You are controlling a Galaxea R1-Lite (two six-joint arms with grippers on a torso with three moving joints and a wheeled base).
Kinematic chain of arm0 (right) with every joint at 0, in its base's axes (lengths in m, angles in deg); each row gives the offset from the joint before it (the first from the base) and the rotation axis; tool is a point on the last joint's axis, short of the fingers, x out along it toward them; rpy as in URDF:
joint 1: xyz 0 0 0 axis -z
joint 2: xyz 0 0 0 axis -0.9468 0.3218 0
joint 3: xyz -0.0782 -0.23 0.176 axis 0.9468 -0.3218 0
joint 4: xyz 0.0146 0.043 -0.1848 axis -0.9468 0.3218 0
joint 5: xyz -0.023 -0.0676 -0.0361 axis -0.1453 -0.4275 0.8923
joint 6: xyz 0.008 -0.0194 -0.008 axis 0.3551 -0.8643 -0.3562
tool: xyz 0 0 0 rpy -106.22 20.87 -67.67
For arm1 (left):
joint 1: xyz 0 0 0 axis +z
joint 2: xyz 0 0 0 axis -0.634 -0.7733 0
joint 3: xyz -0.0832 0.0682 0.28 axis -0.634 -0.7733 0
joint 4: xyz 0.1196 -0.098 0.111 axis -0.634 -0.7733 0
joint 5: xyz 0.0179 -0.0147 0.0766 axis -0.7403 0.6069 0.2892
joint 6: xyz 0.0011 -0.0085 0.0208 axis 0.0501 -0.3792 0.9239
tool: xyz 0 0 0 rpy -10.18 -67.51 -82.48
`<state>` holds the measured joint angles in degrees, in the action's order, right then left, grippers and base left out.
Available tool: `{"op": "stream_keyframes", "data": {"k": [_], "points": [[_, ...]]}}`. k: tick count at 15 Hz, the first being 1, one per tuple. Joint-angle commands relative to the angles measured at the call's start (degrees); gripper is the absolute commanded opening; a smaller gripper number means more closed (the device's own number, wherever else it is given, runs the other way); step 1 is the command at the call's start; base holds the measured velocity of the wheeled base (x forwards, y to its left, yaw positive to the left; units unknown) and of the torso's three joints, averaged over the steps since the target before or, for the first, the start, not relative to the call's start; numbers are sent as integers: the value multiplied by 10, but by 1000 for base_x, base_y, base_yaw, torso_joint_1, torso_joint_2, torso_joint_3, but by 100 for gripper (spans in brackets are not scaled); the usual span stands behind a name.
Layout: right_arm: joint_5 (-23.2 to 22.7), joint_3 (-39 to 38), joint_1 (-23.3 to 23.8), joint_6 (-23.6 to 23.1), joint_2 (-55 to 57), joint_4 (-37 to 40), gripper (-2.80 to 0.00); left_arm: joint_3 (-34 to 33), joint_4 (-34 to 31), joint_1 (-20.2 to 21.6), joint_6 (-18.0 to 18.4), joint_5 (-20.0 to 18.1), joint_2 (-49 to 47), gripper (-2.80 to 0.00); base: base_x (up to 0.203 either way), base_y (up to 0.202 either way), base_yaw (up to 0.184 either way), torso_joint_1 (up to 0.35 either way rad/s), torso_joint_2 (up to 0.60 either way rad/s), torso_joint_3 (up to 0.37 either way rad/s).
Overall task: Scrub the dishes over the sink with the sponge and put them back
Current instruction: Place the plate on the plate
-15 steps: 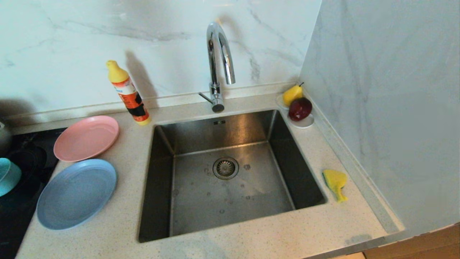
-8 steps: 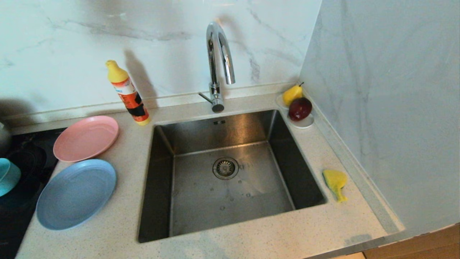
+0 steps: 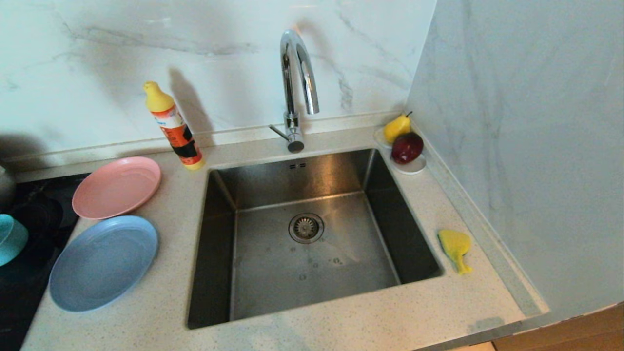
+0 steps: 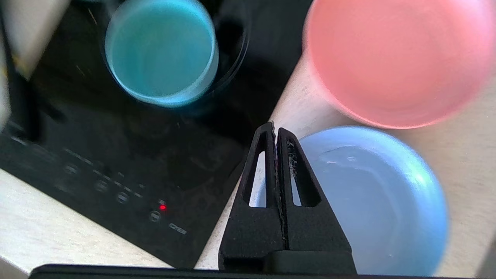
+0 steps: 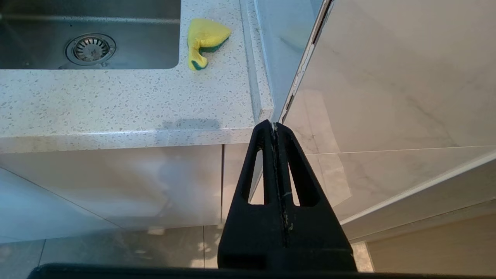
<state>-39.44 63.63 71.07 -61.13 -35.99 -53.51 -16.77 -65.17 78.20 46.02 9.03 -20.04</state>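
Observation:
The pale-blue plate point(image 3: 103, 263) and the pink plate point(image 3: 117, 186) lie on the counter left of the steel sink point(image 3: 312, 287). A teal bowl point(image 3: 9, 240) stands on the black hob at the far left edge. The yellow sponge point(image 3: 455, 247) with its green face lies on the counter right of the sink. My left gripper point(image 4: 276, 130) is shut and empty, hovering above the near rim of the pale-blue plate point(image 4: 372, 201), with the pink plate point(image 4: 395, 58) and the bowl point(image 4: 161, 50) beyond it. My right gripper point(image 5: 274, 126) is shut and empty, parked low before the counter's front edge, with the sponge point(image 5: 205, 38) far beyond it.
A black induction hob point(image 4: 116, 162) with a lit red light borders the plates. A yellow-capped detergent bottle point(image 3: 174, 126) stands behind the pink plate. The chrome tap point(image 3: 297, 83) arches over the sink. A pear point(image 3: 397, 127) and a dark red fruit point(image 3: 407, 147) sit on a white saucer. A wall point(image 3: 526, 146) closes the right side.
In the head view the dishes, sponge and sink stay where they were. Only reflections on the sink floor and shading on the back wall shift slightly.

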Motion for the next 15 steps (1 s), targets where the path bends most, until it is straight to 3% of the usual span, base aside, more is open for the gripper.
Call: {"op": "stream_keyframes", "data": {"k": [1, 2, 5, 9, 15], "points": [[0, 0, 0, 0, 0, 0, -280, 17, -1, 19, -9, -10, -77, -280, 0, 0, 0, 0, 0, 0], [0, 0, 0, 0, 0, 0, -280, 29, -3, 24, -22, -18, -95, 0, 0, 0, 0, 0, 0, 0], [0, 0, 0, 0, 0, 0, -280, 42, -7, 40, -49, -84, -127, 0, 0, 0, 0, 0, 0, 0], [0, 0, 0, 0, 0, 0, -280, 59, -24, 50, -53, -101, -182, 0, 0, 0, 0, 0, 0, 0], [0, 0, 0, 0, 0, 0, -280, 129, -67, 66, -110, -212, -226, 0, 0, 0, 0, 0, 0, 0]]}}
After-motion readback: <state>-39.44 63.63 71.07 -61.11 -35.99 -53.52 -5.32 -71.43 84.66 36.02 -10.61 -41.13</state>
